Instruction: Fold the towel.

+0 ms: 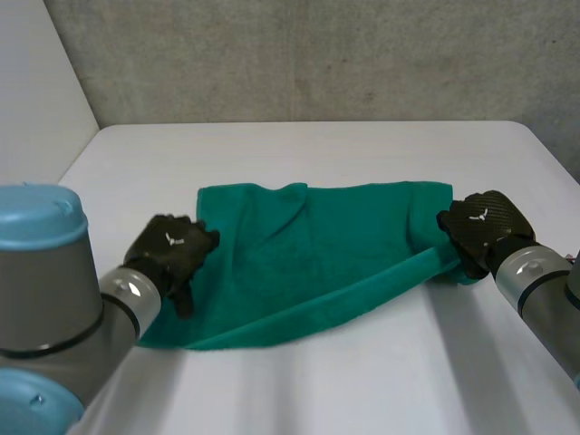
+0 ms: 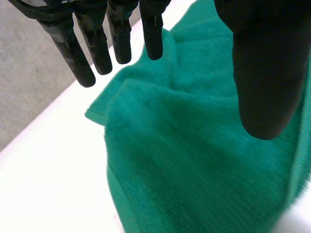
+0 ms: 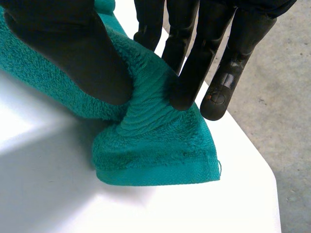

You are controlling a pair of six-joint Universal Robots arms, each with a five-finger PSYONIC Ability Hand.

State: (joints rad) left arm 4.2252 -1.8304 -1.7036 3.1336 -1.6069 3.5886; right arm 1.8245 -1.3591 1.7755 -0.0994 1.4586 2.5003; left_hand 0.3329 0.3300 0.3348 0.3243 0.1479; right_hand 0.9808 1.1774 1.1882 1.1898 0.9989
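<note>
Left hand (image 1: 172,249) hangs over the towel (image 1: 326,263) at its left edge, fingers straight, holding nothing. Right hand (image 3: 73,53) pinches the right-end corner, thumb against fingers. Towel lies rumpled mid-table (image 1: 317,149). Looks soft, light, limp, not slippery; best pinched at corners.

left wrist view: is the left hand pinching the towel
No, the left hand has straight fingers held apart from its thumb, and no fold of the towel is pinched between them.
</note>
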